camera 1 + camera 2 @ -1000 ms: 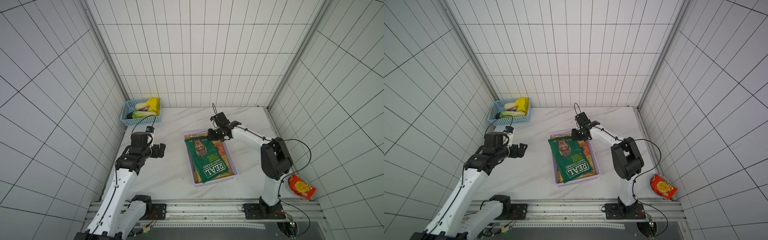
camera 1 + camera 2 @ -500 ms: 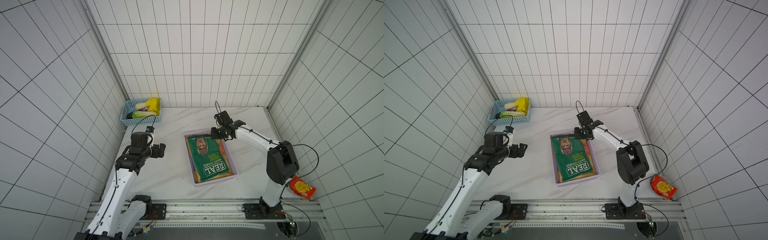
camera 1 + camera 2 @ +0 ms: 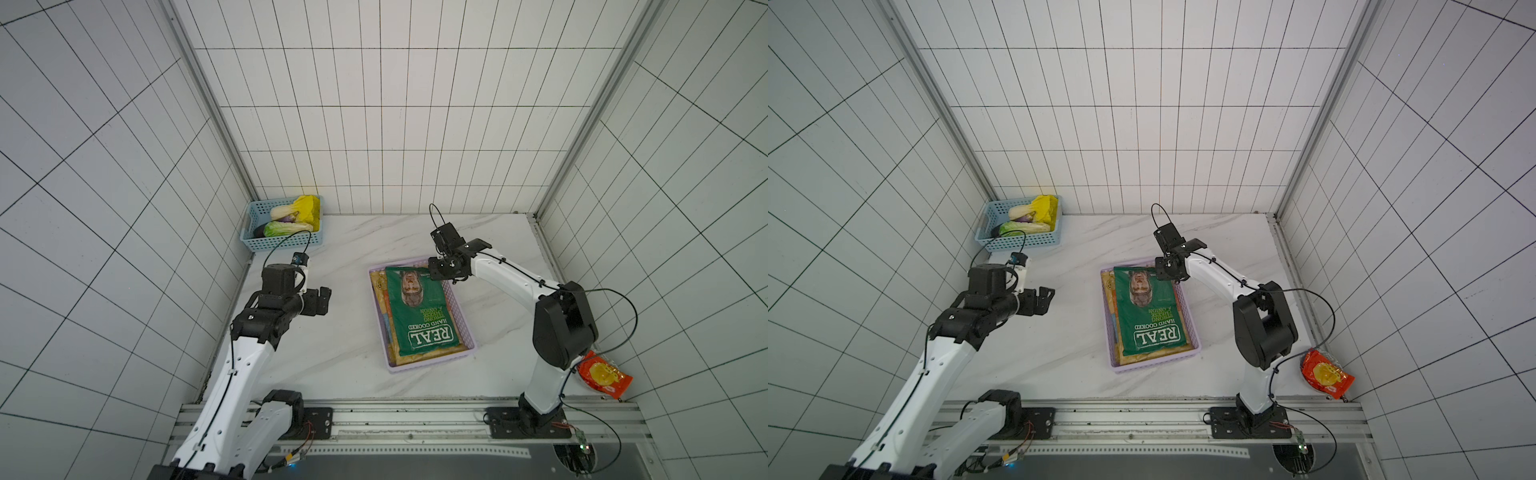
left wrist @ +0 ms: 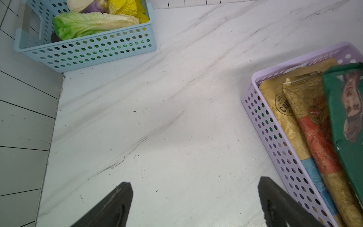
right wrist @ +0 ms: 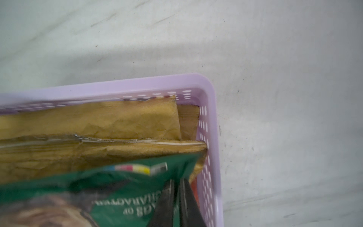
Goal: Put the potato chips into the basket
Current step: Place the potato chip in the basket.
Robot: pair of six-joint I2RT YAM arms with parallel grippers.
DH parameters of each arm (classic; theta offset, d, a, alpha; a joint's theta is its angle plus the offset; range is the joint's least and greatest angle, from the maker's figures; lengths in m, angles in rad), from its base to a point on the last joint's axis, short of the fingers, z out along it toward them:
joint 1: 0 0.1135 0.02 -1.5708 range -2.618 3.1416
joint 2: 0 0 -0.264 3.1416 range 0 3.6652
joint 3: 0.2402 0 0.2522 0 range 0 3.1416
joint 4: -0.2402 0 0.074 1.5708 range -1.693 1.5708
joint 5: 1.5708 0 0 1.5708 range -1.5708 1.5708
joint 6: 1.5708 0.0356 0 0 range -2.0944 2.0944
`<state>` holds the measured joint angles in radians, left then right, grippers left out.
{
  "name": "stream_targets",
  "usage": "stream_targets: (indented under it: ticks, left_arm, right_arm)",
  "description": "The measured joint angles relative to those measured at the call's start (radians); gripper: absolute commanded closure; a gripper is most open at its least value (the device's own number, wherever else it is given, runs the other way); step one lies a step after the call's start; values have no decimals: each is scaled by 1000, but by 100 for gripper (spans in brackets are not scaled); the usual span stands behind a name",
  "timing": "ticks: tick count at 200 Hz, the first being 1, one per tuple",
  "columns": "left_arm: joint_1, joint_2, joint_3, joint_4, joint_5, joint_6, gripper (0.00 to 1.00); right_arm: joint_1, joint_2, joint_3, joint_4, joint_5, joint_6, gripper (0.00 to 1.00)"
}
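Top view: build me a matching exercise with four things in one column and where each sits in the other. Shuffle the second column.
Things:
1. dark green REAL bag
2. blue basket
3. orange-red snack packet
4. left gripper

Places:
A. back corner of the marble table, holding toy vegetables
B. by the tiled wall on the right, outside both baskets
C. top of the stack in the lilac basket
D. above bare table, fingers wide apart

Pairs: 1-C, 2-A, 3-B, 4-D
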<state>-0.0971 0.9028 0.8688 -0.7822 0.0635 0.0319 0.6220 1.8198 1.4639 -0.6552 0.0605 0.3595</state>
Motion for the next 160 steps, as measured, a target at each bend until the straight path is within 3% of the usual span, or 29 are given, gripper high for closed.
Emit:
stream_targets:
  ticks: [15, 24, 65, 91, 120, 160]
  left_arm:
    - [0, 0, 0, 0, 0, 0, 2]
    - [0, 0, 0, 0, 0, 0, 2]
    - [0, 0, 0, 0, 0, 0, 2]
    - [0, 0, 0, 0, 0, 0, 2]
    - [0, 0, 0, 0, 0, 0, 2]
    - [0, 0, 0, 0, 0, 0, 2]
  right_arm:
    - [0, 0, 18, -14, -3, -2, 52]
    - [2, -4, 26, -16, -7, -6, 51]
    - [2, -83, 32, 8, -160, 31, 83]
    - [11, -90, 31, 121, -325, 97, 92]
    - [32, -16, 32, 248, -467, 177, 92]
    - [67, 157, 55, 299, -548, 222, 92]
